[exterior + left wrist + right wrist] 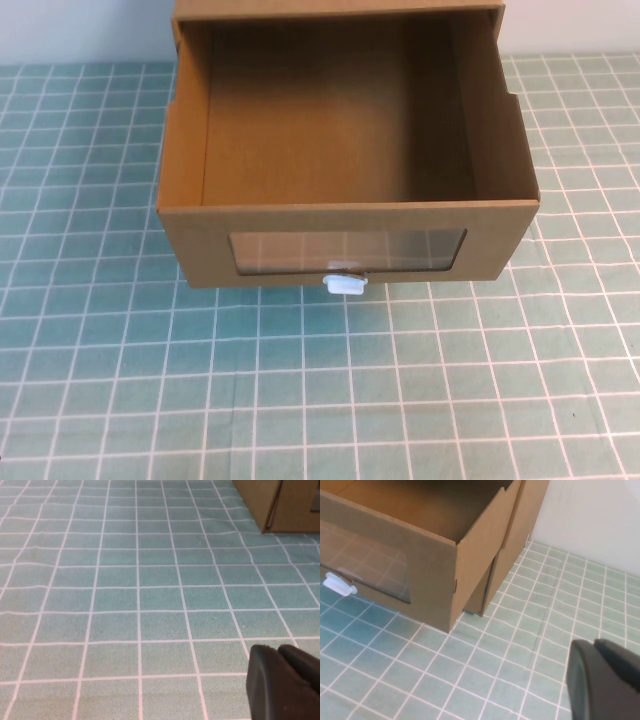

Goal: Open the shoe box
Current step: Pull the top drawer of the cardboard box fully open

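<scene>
got a brown shoe box point(345, 215) slid open, clear window point(345, 250), white tab point(344, 285). seeing left tool point(278, 652) and right tool point(595, 644) pressed together over tabletop point(100, 400) beside it.

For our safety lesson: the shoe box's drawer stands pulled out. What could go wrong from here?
1. The drawer sticks far out of its sleeve; a bump could pull it free.
2. The right gripper, shut, hangs low near the drawer's corner and could clip it.
The left gripper sits over the mat, further off: little risk.
</scene>
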Controlling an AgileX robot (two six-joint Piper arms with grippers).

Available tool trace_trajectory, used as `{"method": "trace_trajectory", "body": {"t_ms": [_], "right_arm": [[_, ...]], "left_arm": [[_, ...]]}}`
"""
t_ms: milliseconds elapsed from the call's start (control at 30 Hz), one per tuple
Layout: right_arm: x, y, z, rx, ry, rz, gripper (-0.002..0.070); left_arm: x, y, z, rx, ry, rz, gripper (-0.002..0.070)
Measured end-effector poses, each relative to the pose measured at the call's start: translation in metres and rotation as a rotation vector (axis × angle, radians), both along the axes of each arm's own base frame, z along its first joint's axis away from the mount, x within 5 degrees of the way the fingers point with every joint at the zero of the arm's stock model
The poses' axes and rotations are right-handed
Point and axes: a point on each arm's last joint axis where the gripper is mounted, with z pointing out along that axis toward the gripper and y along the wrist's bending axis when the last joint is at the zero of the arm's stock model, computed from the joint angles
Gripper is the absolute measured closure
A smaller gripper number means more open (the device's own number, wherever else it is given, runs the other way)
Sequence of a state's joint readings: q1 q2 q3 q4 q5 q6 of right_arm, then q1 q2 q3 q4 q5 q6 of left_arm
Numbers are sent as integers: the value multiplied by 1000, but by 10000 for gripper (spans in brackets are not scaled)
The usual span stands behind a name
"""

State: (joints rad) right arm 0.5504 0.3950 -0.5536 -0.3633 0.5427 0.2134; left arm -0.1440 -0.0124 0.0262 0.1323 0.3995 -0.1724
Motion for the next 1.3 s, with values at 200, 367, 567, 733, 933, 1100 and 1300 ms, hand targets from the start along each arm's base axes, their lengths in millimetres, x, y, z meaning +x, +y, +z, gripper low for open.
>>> {"method": "trace_trajectory", "body": {"t_ms": [200, 367, 567, 733, 933, 1100, 1300], "right_arm": [[0, 0, 0, 0, 0, 0, 689], [0, 0, 0, 0, 0, 0, 689], [-1, -1, -1, 1, -2, -5, 689], [-9, -10, -5, 25, -47, -60, 689], [-27, -23, -35, 121, -79, -191, 689], [-37, -26, -76, 274, -39, -322, 689], [-28, -23, -121, 387, 80, -391, 689]], "left_arm": [[0, 0, 0, 2, 0, -1, 680], [0, 0, 0, 2, 0, -1, 680], [0, 0, 0, 2, 0, -1, 680], [0, 0, 0, 2, 0, -1, 680], [0, 0, 0, 4, 0, -1, 680], [0, 0, 0, 4, 0, -1, 680], [0, 0, 0, 4, 0, -1, 680]]}}
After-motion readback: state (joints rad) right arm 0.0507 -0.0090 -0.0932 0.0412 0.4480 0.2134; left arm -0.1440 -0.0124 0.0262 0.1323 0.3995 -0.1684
